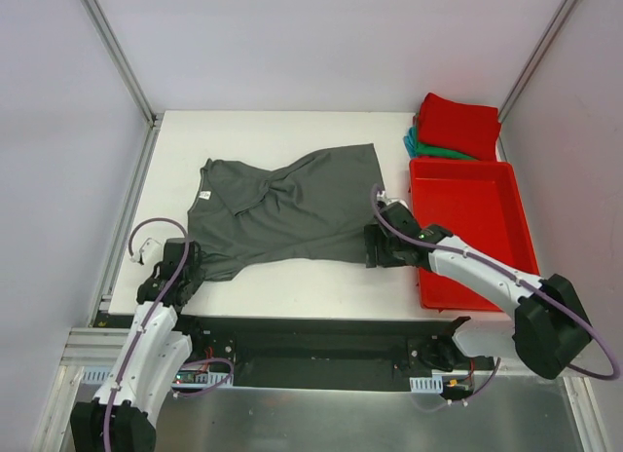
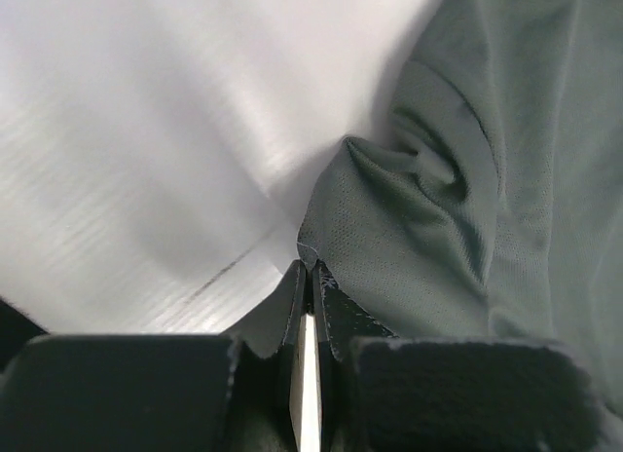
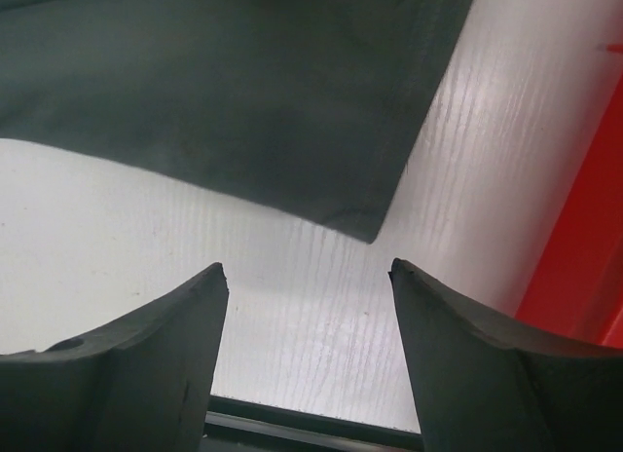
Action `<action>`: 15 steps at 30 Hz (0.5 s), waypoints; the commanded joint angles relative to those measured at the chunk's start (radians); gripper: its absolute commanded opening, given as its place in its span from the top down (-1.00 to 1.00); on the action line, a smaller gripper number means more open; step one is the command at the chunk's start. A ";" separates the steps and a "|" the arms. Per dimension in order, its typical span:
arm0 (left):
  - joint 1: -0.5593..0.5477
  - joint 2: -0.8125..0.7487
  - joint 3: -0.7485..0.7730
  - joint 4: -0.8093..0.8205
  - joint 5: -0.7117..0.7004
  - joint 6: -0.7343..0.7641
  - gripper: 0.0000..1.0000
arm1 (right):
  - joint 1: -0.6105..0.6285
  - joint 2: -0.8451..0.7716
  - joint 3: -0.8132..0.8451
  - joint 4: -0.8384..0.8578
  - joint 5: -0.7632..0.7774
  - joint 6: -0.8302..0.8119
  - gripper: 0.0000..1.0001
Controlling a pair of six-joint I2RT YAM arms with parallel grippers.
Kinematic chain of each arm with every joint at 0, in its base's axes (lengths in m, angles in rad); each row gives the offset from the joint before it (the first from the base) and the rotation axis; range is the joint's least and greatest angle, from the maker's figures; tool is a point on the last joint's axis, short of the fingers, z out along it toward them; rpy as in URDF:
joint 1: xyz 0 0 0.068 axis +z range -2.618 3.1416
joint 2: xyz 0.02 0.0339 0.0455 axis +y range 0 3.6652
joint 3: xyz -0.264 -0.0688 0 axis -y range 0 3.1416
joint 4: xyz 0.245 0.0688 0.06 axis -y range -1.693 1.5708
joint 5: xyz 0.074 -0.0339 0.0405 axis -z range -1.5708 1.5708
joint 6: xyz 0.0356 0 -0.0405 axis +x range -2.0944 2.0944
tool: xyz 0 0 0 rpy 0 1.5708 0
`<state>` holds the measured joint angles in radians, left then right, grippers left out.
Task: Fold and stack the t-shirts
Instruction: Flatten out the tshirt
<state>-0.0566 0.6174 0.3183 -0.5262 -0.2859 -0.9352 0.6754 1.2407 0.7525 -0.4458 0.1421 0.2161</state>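
A dark charcoal-grey t-shirt [image 1: 282,213] lies spread and rumpled on the white table. My left gripper [image 1: 191,269] is at its near left corner, and in the left wrist view the jaws [image 2: 310,269] are shut with the edge of the grey cloth [image 2: 467,208] pinched at their tips. My right gripper [image 1: 372,247] sits low at the shirt's near right corner. It is open [image 3: 307,274], with bare table between the fingers and the cloth corner [image 3: 370,228] just ahead of them. A folded red t-shirt [image 1: 458,124] lies on a folded teal one [image 1: 426,148] at the back right.
A rigid red tray [image 1: 467,218] stands at the right, just beside my right arm, and its wall [image 3: 584,247] shows at the right edge of the right wrist view. Metal frame posts rise at the table's back corners. The table's near edge is close behind both grippers.
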 commanded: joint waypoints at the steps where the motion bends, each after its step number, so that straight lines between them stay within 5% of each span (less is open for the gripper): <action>1: 0.014 -0.068 -0.015 -0.132 -0.160 -0.158 1.00 | 0.019 0.026 0.027 -0.047 0.036 0.066 -0.40; 15: 0.014 -0.008 0.002 -0.158 -0.170 -0.195 1.00 | 0.076 0.131 0.024 -0.022 0.028 0.080 -0.08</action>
<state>-0.0566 0.6006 0.3115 -0.6533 -0.4252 -1.1130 0.7422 1.3380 0.7532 -0.4656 0.1570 0.2775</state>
